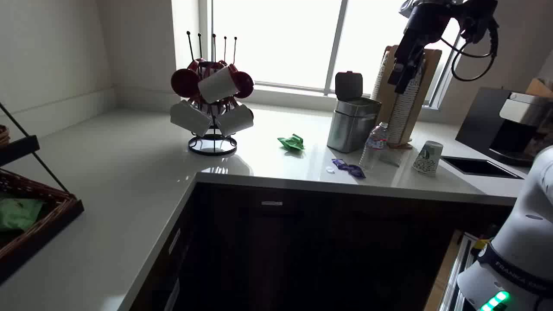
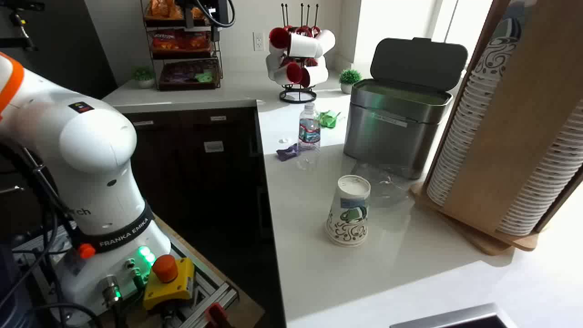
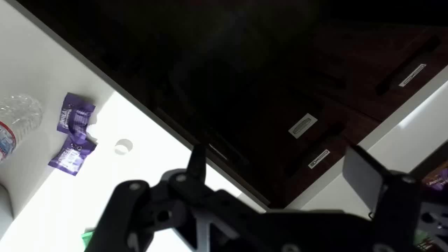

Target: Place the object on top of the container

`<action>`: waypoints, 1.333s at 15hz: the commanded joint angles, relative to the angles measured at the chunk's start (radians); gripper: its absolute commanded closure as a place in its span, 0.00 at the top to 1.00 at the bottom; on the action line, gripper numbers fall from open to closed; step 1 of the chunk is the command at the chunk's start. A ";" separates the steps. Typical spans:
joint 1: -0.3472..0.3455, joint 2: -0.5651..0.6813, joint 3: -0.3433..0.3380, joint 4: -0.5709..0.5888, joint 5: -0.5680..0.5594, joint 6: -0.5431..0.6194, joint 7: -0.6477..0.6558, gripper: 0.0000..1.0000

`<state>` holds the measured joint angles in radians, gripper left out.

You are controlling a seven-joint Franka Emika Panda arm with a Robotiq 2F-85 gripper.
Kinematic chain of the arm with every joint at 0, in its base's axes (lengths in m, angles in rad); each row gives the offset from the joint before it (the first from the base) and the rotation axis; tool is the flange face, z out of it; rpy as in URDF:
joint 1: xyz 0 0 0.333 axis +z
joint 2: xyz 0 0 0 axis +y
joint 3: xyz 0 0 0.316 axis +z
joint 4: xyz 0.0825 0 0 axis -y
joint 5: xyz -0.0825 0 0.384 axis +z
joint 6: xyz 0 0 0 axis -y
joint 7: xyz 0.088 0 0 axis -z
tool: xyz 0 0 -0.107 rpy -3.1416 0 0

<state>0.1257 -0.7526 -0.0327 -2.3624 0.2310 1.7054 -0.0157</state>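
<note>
The white paper cup (image 2: 350,212), judged to be the container, stood inverted near the front edge of the worktop (image 2: 309,282), well below the jaws and outside the wrist view. The step appeared pre-grasp, calling for descent onto the object, whose identity could not be told. The jaws hung apart and empty, the inner corner showing between them.

So the claw (image 3: 280,166) is mostly black, with round grey screw heads (image 3: 134,186) and a flat grey fingertip pad (image 3: 360,175), plus a skinny black cable (image 1: 494,45) looping beside it. Well away from the claw, the arm (image 2: 100,141) is chunky and white with an orange stripe (image 2: 15,77), black FRANKA EMIKA band (image 2: 120,236) and green lights (image 2: 145,251).
</note>
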 commanded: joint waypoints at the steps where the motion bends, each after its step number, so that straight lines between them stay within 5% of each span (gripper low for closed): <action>1: -0.025 0.001 0.016 0.003 0.012 -0.005 -0.013 1.00; 7: -0.033 0.001 0.014 -0.003 0.011 -0.008 -0.004 1.00; 15: -0.180 -0.030 0.018 -0.173 -0.039 0.083 0.110 1.00; 17: -0.146 -0.060 -0.033 -0.196 0.086 0.142 0.060 1.00; 20: -0.162 -0.013 -0.021 -0.160 0.055 0.117 0.065 1.00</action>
<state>-0.0320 -0.7668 -0.0566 -2.5250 0.2850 1.8255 0.0514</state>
